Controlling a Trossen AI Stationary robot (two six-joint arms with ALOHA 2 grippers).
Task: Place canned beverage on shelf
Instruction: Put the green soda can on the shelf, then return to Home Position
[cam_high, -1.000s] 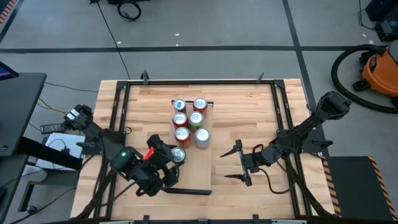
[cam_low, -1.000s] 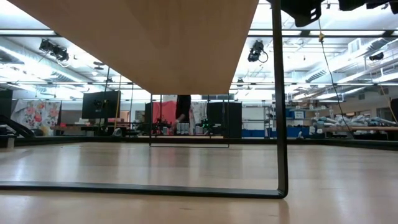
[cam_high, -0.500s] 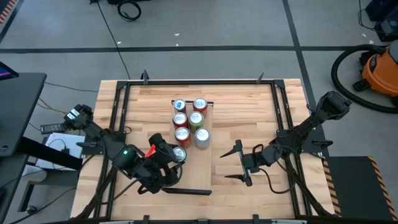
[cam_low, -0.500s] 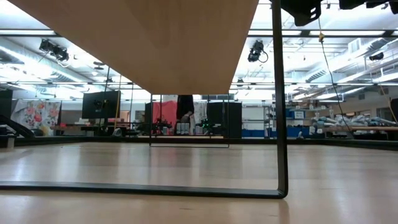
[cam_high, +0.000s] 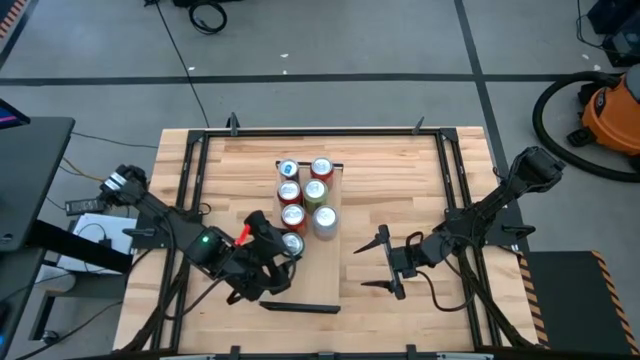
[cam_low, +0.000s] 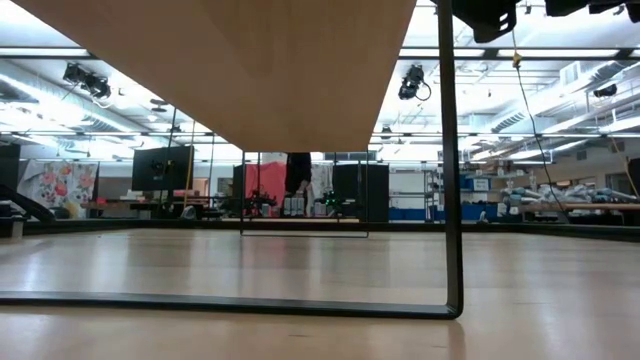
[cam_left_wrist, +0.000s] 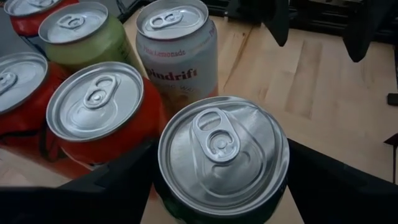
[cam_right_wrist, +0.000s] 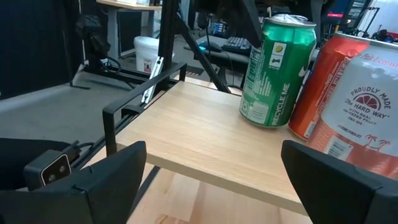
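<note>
High view: left gripper clasps green can on shelf, beside six cans; right gripper spread wide, empty, above tabletop.

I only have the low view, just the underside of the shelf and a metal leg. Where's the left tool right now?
Observer: The left tool is over the shelf, its fingers clamped on either side of a silver-topped can.
Operator: Any cans up there already?
Observer: Yes, six cans stand in two rows just beyond it.
Operator: And the right tool?
Observer: The right tool is open and empty, beside the shelf.
</note>
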